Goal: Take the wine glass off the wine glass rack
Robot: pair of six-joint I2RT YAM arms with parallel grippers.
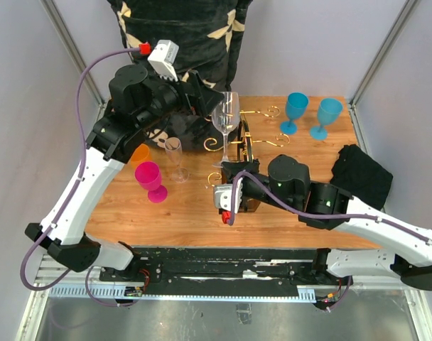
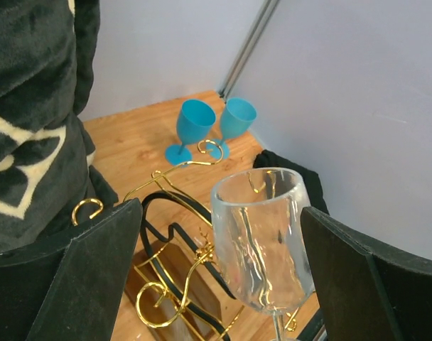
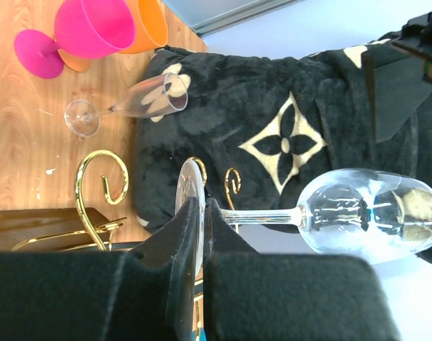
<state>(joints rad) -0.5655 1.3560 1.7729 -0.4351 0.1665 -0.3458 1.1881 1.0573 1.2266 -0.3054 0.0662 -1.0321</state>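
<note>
The clear wine glass (image 1: 226, 116) stands upright over the left side of the wine glass rack (image 1: 248, 142), a stand of gold wire scrolls on a dark brown body. My right gripper (image 1: 227, 172) is shut on the glass's round foot (image 3: 190, 192), and the stem and bowl (image 3: 365, 220) stick out past the fingers. My left gripper (image 1: 207, 99) is open, with its fingertips just short of the bowl (image 2: 262, 241) and not touching it. The rack's gold arms (image 2: 175, 284) lie below the bowl.
Two blue goblets (image 1: 296, 110) (image 1: 328, 116) stand at the back right. A black cloth (image 1: 362, 174) lies at the right edge. A pink goblet (image 1: 150, 179), an orange cup (image 1: 139, 153) and a clear flute (image 1: 175, 156) stand to the left. A black patterned blanket (image 1: 180, 35) hangs behind.
</note>
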